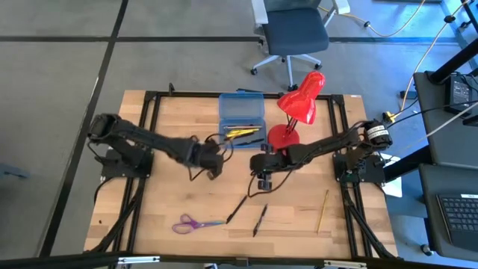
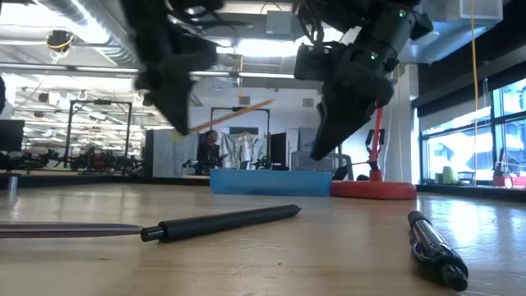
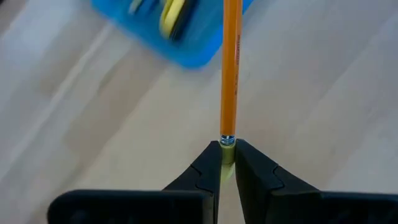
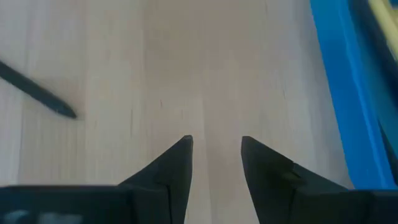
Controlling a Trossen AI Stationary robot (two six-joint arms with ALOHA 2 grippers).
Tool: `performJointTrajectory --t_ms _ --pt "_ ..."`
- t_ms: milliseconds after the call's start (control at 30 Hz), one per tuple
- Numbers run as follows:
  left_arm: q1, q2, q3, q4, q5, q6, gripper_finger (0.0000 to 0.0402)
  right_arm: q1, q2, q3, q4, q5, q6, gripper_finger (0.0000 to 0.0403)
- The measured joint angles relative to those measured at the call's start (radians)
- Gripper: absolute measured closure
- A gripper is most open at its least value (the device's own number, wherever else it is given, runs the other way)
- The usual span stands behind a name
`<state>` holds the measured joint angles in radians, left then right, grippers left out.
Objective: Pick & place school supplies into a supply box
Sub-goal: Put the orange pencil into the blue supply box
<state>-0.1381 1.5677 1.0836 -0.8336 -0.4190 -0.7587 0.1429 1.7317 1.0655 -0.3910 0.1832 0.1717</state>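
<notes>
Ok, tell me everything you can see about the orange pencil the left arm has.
The orange pencil is thin and straight, with a metal band and a pale eraser at one end. The left tool is shut on that eraser end, holding the pencil clear of the table. Its free end points toward the blue box, where yellow supplies already lie.

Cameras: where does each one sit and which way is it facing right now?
High: overhead, looking straight down; both arms, blue supply box.
Low: table height, looking across; black pen close, both arms above.
Left wrist: past left gripper pinching orange pencil, toward the box.
Right wrist: past open right gripper at bare wood.
Shared: every view shows the box.
</notes>
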Motion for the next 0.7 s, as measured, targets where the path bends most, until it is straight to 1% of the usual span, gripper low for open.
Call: performJointTrajectory --t_ms 100,200,300,433,500,600,700 --pt "0.086 0.0 0.0 0.107 0.04 0.2 0.0374 0.0 0.0 0.037 -0.117 -0.001 0.063 0.026" --pt "0.161 0.0 0.0 0.195 0.09 0.365 0.0375 0.001 0.0 0.075 -0.244 -0.003 0.138 0.026" --pt "0.228 0.0 0.0 0.263 0.143 0.505 0.0376 0.003 0.0 0.092 -0.346 -0.052 0.212 0.026" --pt "0.306 0.009 0.001 0.363 0.198 0.649 0.0375 0.022 0.0 0.09 -0.375 -0.149 0.266 0.026" --pt "0.343 0.021 0.001 0.403 0.239 0.702 0.0375 0.039 0.0 0.086 -0.386 -0.181 0.293 0.026" --pt "0.389 0.043 0.001 0.432 0.304 0.767 0.0376 0.067 0.0 0.086 -0.403 -0.196 0.36 0.026" --pt "0.426 0.067 0.001 0.447 0.332 0.808 0.0376 0.093 0.0 0.085 -0.422 -0.197 0.454 0.026"
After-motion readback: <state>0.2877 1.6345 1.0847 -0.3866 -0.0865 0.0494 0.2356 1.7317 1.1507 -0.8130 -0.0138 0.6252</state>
